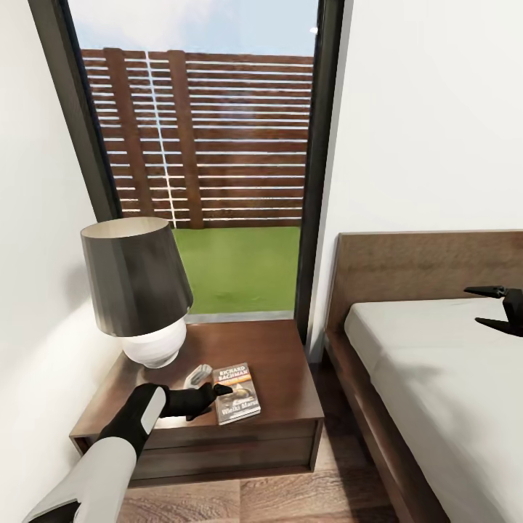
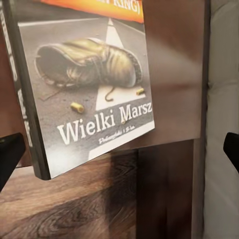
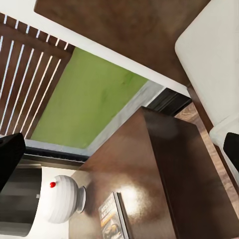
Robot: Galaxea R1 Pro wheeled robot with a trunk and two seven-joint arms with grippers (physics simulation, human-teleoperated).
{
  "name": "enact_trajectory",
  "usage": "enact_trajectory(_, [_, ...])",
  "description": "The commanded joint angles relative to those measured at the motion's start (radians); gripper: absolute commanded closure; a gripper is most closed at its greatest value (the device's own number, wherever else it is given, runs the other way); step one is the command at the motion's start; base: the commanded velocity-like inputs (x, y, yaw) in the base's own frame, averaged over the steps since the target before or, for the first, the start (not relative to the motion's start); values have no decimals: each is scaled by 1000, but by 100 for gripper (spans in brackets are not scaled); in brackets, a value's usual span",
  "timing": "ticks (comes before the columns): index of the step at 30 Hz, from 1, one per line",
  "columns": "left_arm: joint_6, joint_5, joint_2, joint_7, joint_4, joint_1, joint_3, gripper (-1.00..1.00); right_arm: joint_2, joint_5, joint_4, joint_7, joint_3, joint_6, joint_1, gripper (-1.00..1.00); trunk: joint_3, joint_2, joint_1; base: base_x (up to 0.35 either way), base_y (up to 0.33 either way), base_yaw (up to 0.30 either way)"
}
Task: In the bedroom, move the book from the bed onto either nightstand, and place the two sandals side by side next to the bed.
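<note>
**Book on the nightstand, left gripper spread at its edge**

The left arm reaches in from the bottom of the head view, white forearm and black wrist, ending in the left gripper (image 1: pixel 220 393) just above the glossy top of the nightstand (image 1: pixel 283 349). Its fingers stand apart and hold nothing; one dark tip lies over the near left edge of the book (image 1: pixel 237 393), though contact cannot be judged. In the left wrist view both fingertips (image 2: pixel 10 154) sit wide at the picture's edges with the book (image 2: pixel 84 84) between and beyond them, its cover showing a worn boot on a road, an orange band and the words "Wielki Marsz".

The book lies flat, cover up, on the front middle of the nightstand. Just beside it, toward the lamp, nothing rests on the top. The lamp (image 1: pixel 138 290), with a dark shade over a round white base, stands at the rear left corner of the top, before a tall dark-framed window (image 1: pixel 218 145) showing grass and a slatted fence.

To the right, the bed (image 1: pixel 436 363) with its brown headboard and light grey mattress sits near the nightstand, a strip of wood-plank floor between them. The right gripper (image 1: pixel 501 309) hovers over the mattress at the picture's right edge, fingers parted and empty.
</note>
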Motion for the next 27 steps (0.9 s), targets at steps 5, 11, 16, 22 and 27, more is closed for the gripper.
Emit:
enact_trajectory(5, [7,0,0,-1,-1,-1,6,-100,-1,4,2,10,6,0,-2,-100,-1,0,0,0,0,0])
enact_trajectory(11, [7,0,2,-1,-1,-1,7,-100,-1,4,2,10,6,0,-2,-100,-1,0,0,0,0,0])
enact_trajectory(16, [6,0,4,-1,-2,-1,7,-100,-1,4,2,10,6,0,-2,-100,-1,0,0,0,0,0])
enact_trajectory(22, [6,0,5,-1,-2,-1,8,-100,-1,4,2,10,6,0,-2,-100,-1,0,0,-31,19,0])
enact_trajectory(27, [6,0,6,-1,-2,-1,8,-100,-1,4,2,10,6,0,-2,-100,-1,0,0,-103,81,0])
